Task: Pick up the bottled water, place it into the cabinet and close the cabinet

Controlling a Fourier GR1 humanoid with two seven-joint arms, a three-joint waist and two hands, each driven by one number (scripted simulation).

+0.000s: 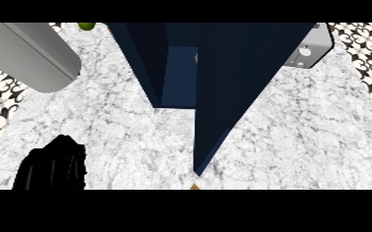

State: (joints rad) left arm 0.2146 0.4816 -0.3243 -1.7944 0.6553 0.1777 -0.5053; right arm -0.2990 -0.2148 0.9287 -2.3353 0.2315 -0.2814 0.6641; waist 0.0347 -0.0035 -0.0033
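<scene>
My left hand (pixel 51 166) sits lower left on the marble counter (pixel 123 128); can't tell its finger state or contents. Dark blue cabinet (pixel 218 69) fills centre, door open. Bottled water not visible.

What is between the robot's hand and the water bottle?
No water bottle shows here, so I cannot tell. The left hand sits low on the marble counter. The dark blue cabinet stands ahead, its door swung open toward the robot.
</scene>
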